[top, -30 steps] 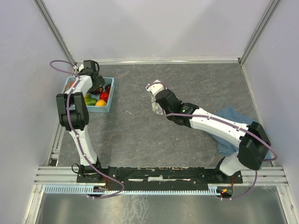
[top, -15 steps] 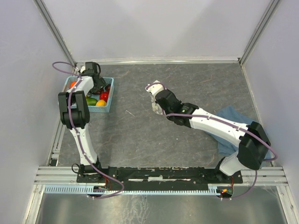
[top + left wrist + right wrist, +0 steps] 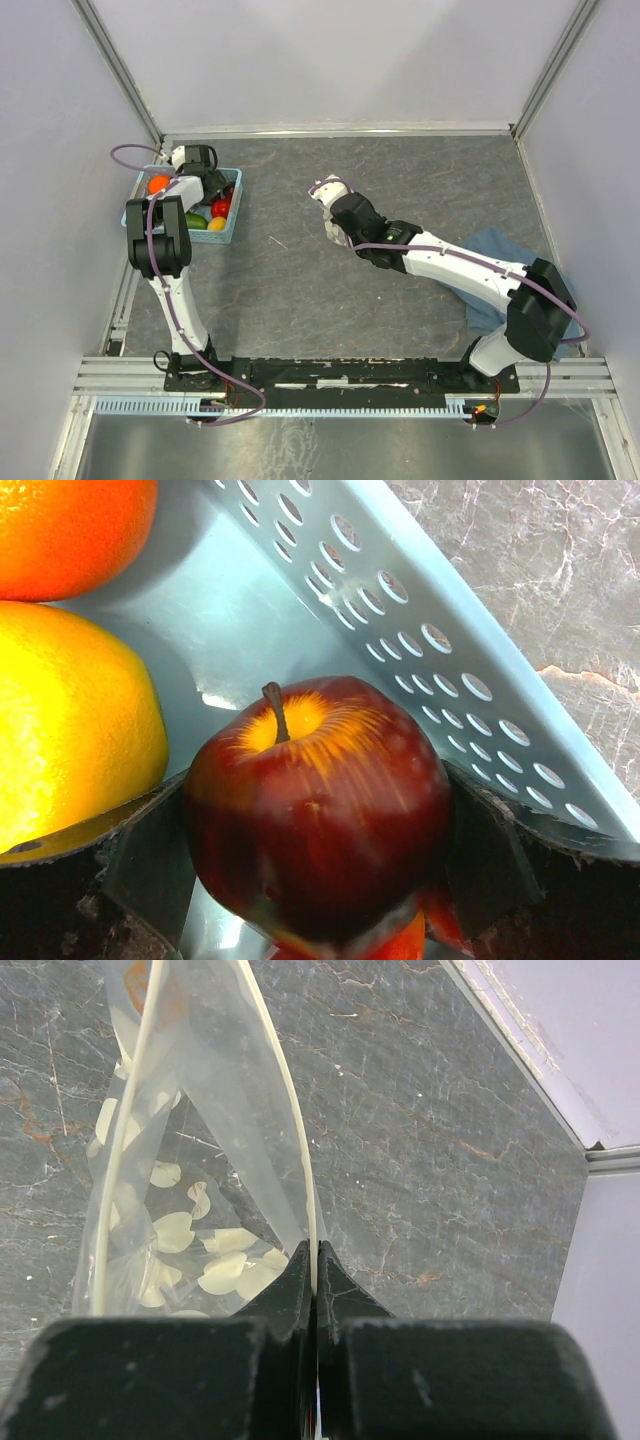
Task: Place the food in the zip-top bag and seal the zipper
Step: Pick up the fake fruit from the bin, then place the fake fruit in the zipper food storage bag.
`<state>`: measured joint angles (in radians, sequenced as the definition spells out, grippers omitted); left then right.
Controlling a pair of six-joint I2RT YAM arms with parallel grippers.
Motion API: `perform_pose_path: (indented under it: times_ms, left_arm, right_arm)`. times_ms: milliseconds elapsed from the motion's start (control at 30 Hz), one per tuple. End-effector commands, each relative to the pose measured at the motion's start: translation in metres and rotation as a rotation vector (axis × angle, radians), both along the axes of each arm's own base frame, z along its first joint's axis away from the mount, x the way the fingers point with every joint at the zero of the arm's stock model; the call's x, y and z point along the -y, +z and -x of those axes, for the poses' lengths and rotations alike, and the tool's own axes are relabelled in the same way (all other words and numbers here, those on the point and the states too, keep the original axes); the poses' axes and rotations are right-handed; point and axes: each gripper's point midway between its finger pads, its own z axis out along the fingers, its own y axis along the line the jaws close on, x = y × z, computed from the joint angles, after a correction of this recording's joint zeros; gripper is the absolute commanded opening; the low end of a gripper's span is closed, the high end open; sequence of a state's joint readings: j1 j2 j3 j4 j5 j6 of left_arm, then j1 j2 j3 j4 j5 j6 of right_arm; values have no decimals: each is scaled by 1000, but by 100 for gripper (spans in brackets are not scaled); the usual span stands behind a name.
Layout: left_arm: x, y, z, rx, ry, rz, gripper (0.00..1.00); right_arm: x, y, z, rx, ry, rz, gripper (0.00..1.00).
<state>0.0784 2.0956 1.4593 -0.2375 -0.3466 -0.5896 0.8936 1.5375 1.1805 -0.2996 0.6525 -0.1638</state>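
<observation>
1. Change: over the last second the left arm has lowered into the basket [image 3: 440, 640]. This uncovers the orange [image 3: 158, 184] in the top view.
2. Result: the left end effector [image 3: 320, 855] now sits around the red apple [image 3: 315, 810], one finger on each side. The pick step is set up. No food is in the bag [image 3: 190, 1160] yet.
3. Left end effector: jaws wide apart, flanking the apple at its widest part. The wrist view does not show whether the pads press on it. The apple sits low in the basket, beside a yellow fruit [image 3: 70, 720].
4. Right end effector [image 3: 315, 1260]: jaws together, clamped on the zipper [image 3: 275, 1110] at one side of the bag's mouth. Its position has not changed.
5. Bag: hangs from that grip over the middle of the surface [image 3: 420, 1110], mouth gaping, well apart from the basket.
6. Judgement: closing on the apple comes next, then a carry across to the open mouth.
</observation>
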Motion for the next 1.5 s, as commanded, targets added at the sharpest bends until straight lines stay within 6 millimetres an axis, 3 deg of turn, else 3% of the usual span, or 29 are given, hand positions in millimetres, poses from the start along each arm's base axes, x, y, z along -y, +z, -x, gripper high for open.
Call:
perform_pose_path:
  times_ms: [0, 167, 367, 633, 900, 1167, 1467]
  left_arm:
    - [-10, 33, -13, 126, 37, -31, 92]
    - [-9, 39, -10, 133, 9, -49, 83]
    - [-4, 64, -2, 167, -43, -71, 59]
    - [21, 94, 12, 182, -133, -24, 49]
    - [86, 128, 44, 226, -289, 92, 47]
    - [147, 160, 94, 334, -432, 230, 47]
    - [206, 187, 156, 451, -612, 376, 47]
  right_arm:
    - [-4, 3, -5, 17, 8, -11, 2]
    - [-4, 3, -5, 15, 10, -10, 2]
    - [-5, 4, -4, 8, 14, -14, 1]
    - [-7, 10, -1, -3, 22, -39, 2]
    - [-11, 14, 2, -22, 30, -66, 2]
    - [-18, 12, 5, -68, 33, -94, 2]
    - [-42, 7, 15, -179, 77, -191, 2]
